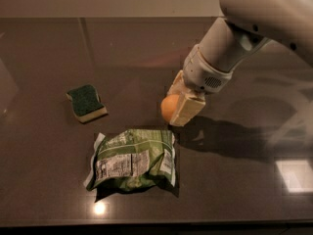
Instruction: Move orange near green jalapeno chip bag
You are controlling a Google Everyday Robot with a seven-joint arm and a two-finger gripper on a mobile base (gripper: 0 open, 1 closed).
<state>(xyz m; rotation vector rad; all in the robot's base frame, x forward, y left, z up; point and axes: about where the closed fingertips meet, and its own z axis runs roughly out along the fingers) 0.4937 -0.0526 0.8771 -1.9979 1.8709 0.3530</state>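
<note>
The orange (169, 108) is a small round fruit held between the cream fingers of my gripper (177, 105), just above the dark tabletop. The gripper comes in from the upper right on a white arm. The green jalapeno chip bag (133, 160) lies flat and crumpled, label side up, just below and left of the orange, a short gap away. Part of the orange is hidden behind the near finger (187, 110).
A yellow sponge with a dark green top (86, 102) lies to the left of the gripper. The dark glossy table (44, 190) reflects a ceiling light at the right (295, 175) and carries the arm's shadow.
</note>
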